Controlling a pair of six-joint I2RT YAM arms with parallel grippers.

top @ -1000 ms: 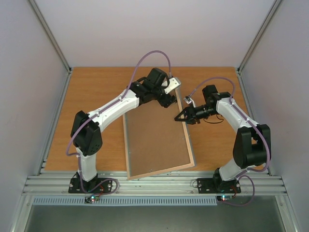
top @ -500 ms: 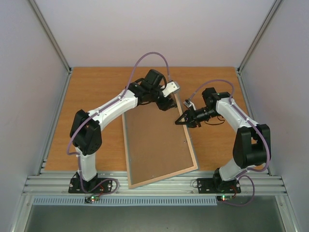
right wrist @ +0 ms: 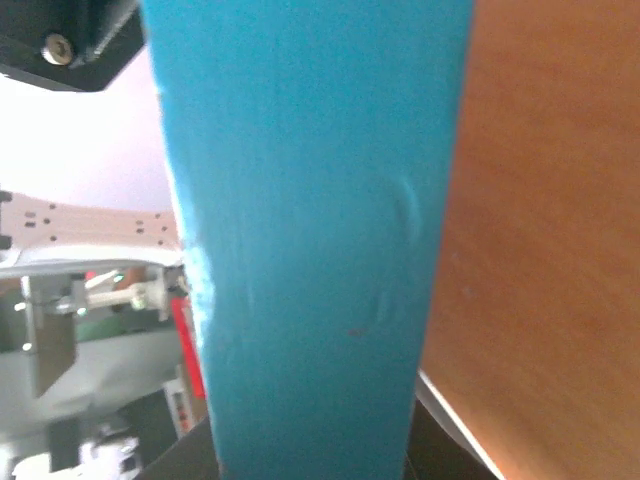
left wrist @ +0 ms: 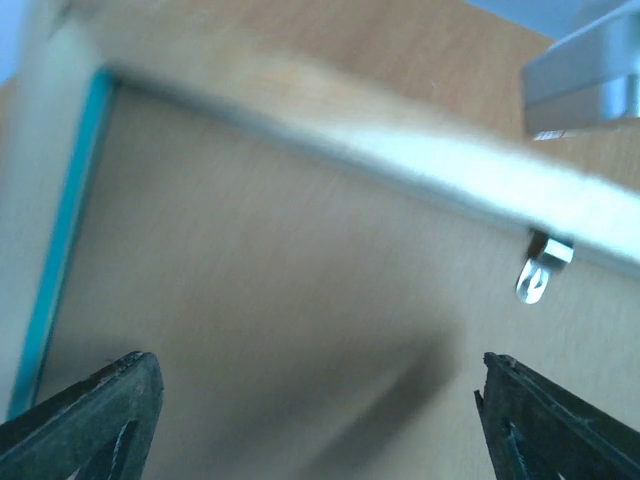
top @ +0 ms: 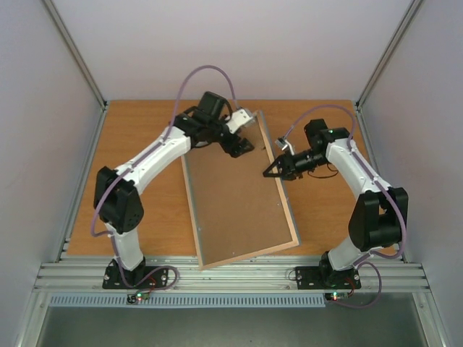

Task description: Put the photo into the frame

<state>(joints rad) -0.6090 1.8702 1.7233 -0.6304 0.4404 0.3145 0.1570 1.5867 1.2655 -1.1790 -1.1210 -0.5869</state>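
Counter point(top: 137, 137): orange-brown wood top, pale walls on three sides, ribbed metal rail point(top: 239, 278) along near edge. One large item held above it: frame point(top: 289, 210), back up, pale wood rim, brown backing board point(top: 239, 202) filling it. Held skewed, long side running from far centre toward near edge; near-left corner reaches over the rail. Bare wood left and right of it.

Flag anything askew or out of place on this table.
The frame is held in the air, back-up and rotated out of square with the table. Its near left corner reaches past the wooden edge, over the metal rail. The right gripper pinches its right edge. No damage shows.
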